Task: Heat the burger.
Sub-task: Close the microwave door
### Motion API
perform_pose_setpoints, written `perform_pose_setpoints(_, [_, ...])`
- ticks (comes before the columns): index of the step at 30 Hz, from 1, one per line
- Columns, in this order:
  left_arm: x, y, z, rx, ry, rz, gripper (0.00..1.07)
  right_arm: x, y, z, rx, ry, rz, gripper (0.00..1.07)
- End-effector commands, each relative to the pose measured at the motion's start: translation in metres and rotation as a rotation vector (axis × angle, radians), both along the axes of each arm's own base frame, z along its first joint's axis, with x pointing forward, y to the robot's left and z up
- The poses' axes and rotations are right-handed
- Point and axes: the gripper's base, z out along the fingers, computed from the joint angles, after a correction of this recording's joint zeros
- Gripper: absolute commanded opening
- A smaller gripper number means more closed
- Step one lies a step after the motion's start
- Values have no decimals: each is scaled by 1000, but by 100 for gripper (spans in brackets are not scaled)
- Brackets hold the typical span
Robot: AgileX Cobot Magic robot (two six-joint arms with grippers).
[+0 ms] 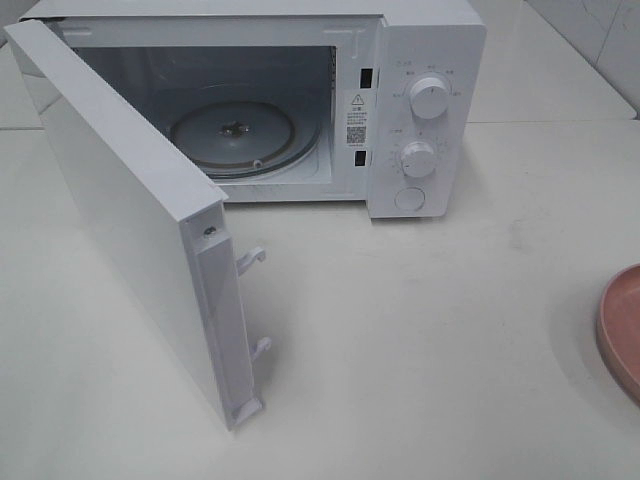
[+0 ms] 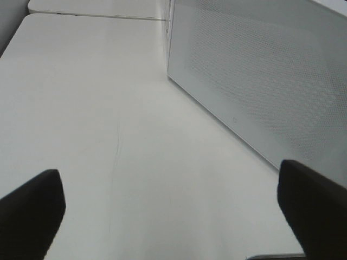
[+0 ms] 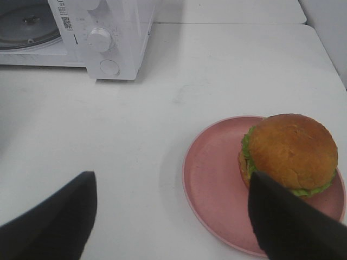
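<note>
Microwave (image 1: 420,110) door (image 1: 130,220) was already swung wide with the glass turntable (image 1: 233,137) bare, so I'd say this was the pick-up step. The burger (image 3: 288,153) sat on the pink plate (image 3: 217,179) on the white surface (image 1: 430,340), well to the right of the oven. Right tool (image 3: 173,216) hovered just short of it, jaws spread and empty (left tool (image 2: 173,208) too, idling by the door), so next it needed to straddle the bun and close gently.

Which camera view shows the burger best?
The right wrist view: the burger sits whole on the pink plate, with its bun and lettuce clear. The exterior high view shows only the plate's edge, not the burger. The left wrist view shows neither.
</note>
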Motion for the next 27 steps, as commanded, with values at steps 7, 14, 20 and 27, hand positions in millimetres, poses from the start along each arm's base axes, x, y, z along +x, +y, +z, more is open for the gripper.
perform_pose_setpoints(7, [0,-1,-1,-6,-8,-4,100,-4,0,-1,-10,-29,1,76])
perform_pose_setpoints(14, [0,-1,-1,-6,-8,-4,100,-4,0,-1,-10,-29,1,76])
perform_pose_setpoints(20, [0,-1,-1,-6,-8,-4,100,-4,0,-1,-10,-29,1,76])
perform_pose_setpoints(27, [0,-1,-1,-6,-8,-4,100,-4,0,-1,-10,-29,3,76])
